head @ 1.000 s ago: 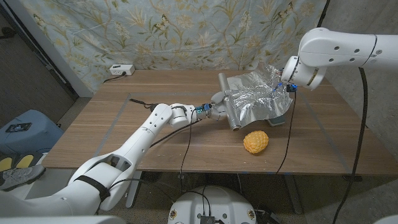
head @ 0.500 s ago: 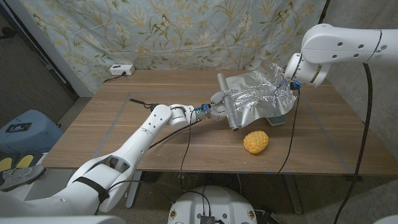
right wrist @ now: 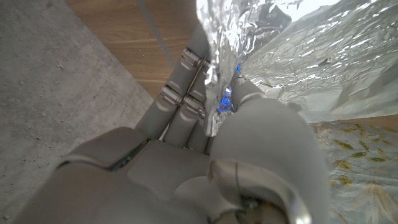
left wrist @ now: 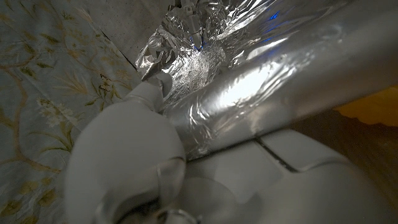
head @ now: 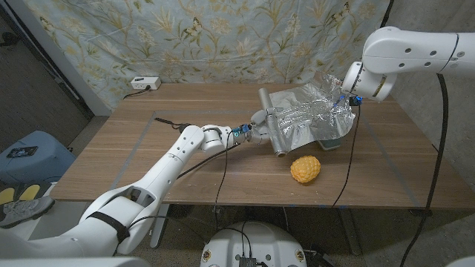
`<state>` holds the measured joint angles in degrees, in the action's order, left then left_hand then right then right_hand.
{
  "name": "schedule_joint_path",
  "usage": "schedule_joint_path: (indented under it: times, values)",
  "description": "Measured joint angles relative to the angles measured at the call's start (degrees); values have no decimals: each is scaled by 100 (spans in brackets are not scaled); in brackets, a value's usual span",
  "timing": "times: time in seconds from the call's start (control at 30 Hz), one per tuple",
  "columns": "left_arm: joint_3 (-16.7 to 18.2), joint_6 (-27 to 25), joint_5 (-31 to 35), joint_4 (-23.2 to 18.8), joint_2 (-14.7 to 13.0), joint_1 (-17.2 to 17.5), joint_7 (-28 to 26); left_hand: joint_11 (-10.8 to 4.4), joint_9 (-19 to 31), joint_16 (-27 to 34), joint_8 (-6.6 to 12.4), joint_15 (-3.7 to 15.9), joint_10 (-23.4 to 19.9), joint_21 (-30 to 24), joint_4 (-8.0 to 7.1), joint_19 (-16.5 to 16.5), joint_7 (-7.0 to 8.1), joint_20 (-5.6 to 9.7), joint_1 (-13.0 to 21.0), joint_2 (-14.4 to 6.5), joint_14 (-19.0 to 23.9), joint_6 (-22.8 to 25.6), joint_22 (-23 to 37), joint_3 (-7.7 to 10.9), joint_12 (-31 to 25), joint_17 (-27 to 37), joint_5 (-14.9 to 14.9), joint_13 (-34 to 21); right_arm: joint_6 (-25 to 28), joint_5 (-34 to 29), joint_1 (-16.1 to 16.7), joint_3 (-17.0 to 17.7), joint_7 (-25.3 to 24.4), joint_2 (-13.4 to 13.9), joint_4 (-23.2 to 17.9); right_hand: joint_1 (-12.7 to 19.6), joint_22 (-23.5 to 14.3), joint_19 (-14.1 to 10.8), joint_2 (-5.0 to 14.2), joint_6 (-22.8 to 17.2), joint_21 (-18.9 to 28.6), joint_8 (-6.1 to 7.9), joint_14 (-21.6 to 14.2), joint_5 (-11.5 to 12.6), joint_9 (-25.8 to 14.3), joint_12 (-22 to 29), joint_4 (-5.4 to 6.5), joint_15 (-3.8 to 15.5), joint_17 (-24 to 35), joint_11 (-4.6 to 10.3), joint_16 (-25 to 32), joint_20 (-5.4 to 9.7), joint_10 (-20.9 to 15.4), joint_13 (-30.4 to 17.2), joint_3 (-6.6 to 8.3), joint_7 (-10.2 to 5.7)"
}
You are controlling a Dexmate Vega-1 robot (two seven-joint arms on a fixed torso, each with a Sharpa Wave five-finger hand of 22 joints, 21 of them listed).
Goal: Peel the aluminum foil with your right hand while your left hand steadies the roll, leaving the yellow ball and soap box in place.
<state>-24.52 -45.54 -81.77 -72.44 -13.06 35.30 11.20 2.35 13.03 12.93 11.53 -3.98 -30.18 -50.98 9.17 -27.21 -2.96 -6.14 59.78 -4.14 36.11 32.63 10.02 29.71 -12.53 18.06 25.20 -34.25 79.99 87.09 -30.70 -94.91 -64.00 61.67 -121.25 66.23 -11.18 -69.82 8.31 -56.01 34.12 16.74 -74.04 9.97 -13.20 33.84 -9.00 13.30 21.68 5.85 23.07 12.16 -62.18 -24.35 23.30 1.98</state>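
Much foil sheet (head: 308, 119) already drawn from the roll (head: 271, 122): right hand (head: 343, 100) pinches its far edge, left hand (head: 256, 132) grips the roll; yellow ball (head: 305, 169) beside roll, undisturbed.

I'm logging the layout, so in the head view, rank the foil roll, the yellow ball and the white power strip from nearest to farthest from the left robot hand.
1. Shiny aluminum foil roll: touching the left robot hand, just to its right.
2. Bumpy yellow ball: on the table, right of the hand and nearer the front edge.
3. White power strip: far back-left table edge.
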Motion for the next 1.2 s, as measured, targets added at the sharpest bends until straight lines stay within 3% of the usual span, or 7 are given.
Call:
schedule_joint_path:
  times: [1.2]
  values:
    - [-11, -35, -179, -201, -130, 96, -192, 37, -8, 22, -1, -1, -8, 40, 0, 32, -43, -31, 0, 0, -42, 42, -1, 0, -22, -33, -21, -1, -1, 40, 293, 240, 0, 110, 285, 8, -1, 89, -7, -17, 87, -66, 2, 10, -60, -41, 24, -3, 80, 19, -92, -29, 21, -25, -24, 17]
